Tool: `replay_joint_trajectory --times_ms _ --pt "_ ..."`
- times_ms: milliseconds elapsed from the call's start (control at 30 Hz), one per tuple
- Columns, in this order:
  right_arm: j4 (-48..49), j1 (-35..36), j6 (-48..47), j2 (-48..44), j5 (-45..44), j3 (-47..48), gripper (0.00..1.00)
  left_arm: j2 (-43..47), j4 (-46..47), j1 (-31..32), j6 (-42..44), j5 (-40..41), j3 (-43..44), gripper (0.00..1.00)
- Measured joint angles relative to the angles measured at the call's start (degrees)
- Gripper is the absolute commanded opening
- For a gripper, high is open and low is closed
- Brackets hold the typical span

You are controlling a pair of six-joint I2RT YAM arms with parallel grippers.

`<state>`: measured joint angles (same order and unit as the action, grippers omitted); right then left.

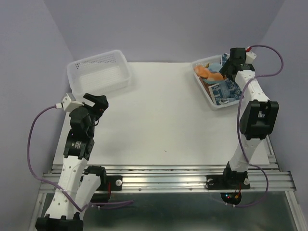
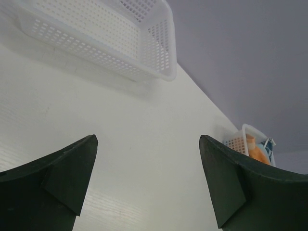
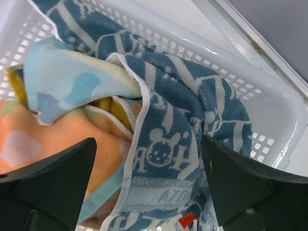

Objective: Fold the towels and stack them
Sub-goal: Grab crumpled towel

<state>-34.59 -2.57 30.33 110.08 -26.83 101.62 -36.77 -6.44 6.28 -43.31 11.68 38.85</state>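
The right gripper (image 3: pixel 148 159), jaws spread and empty, should pinch only the ridge of the blue-white towel (image 3: pixel 166 110) lying between them, sparing the orange towel (image 3: pixel 29 144) beside one jaw.

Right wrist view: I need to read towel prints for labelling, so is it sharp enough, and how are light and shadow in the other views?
Right wrist: the blue patterned towel is sharp, its weave readable; the dark fingers at the bottom are soft. Left wrist: the white basket looks washed out, casting a soft shadow on the table. Top external: even light, faint shadows.
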Motion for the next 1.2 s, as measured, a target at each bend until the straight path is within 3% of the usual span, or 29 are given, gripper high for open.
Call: replay_joint_trajectory --times_ms 200,333,667,1067,1133,1200 --pt "-1.9 0.0 0.6 2.6 -3.3 0.3 0.61 -0.9 0.7 0.0 0.0 -0.1 0.0 0.99" --pt "-1.6 0.0 0.9 2.6 -4.9 0.3 0.46 -1.6 0.7 0.0 0.0 -0.2 0.0 0.99" --pt "-0.7 0.0 0.3 3.1 -5.7 -0.2 0.53 -1.7 0.7 0.0 0.0 -0.8 0.0 0.99" --pt "3.1 0.0 -0.8 6.1 -5.4 -0.4 0.53 -1.7 0.7 0.0 0.0 -0.8 0.0 0.99" --pt "4.2 0.0 -1.0 6.6 -5.4 -0.4 0.45 -1.7 0.7 0.0 0.0 -0.7 0.0 0.99" --pt "5.1 0.0 -1.2 7.6 -5.7 -0.4 0.27 -1.9 0.7 0.0 0.0 -0.7 0.0 0.99"
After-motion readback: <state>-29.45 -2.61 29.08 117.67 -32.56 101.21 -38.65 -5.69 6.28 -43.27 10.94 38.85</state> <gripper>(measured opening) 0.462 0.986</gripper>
